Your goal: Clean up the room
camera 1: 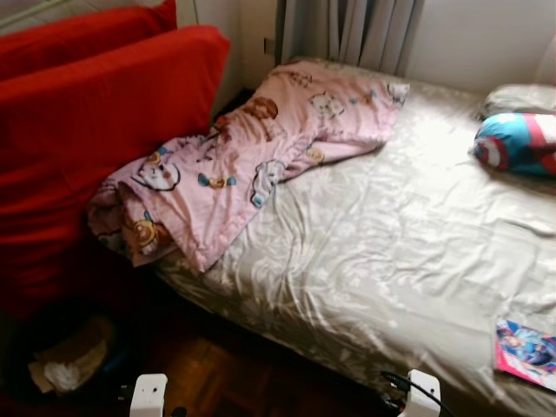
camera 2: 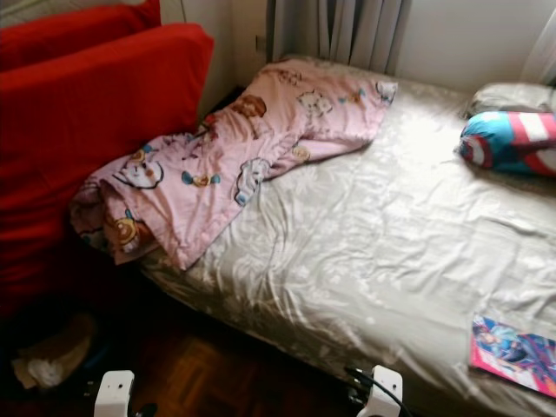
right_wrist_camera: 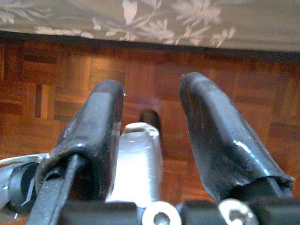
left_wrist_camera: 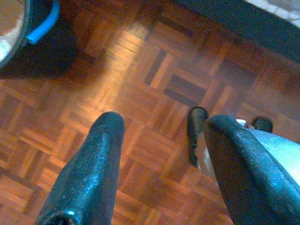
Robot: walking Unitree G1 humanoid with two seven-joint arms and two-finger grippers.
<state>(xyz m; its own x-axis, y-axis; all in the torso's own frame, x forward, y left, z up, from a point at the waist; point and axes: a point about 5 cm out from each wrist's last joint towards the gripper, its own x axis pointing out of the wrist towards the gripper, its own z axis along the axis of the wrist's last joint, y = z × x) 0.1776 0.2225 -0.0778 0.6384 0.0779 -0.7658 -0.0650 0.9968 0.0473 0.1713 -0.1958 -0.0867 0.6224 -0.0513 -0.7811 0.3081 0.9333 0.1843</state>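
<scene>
Blanket (camera 1: 234, 161) crumpled on satin bed (camera 1: 391, 261).

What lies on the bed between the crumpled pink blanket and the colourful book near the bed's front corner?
Only bare, wrinkled bedsheet. In the left eye view, nothing rests on it between the pink blanket and the book.

Bed (camera 1: 391, 261): pale champagne-beige sheet with a faint tone-on-tone floral print; across its head-left corner, a pink blanket (camera 1: 252, 156) scattered with cartoon animal figures in white, brown and teal. At the bed's far right edge, a cushion (camera 1: 517, 143) in blue, red and white with a round shield motif; at its near right corner, a book (camera 1: 526, 352) with a pink-and-blue cover. Left of the bed, plain bright red cushions (camera 1: 95, 122); below it, reddish-brown parquet floor (left_wrist_camera: 154, 70) in a block pattern.
</scene>
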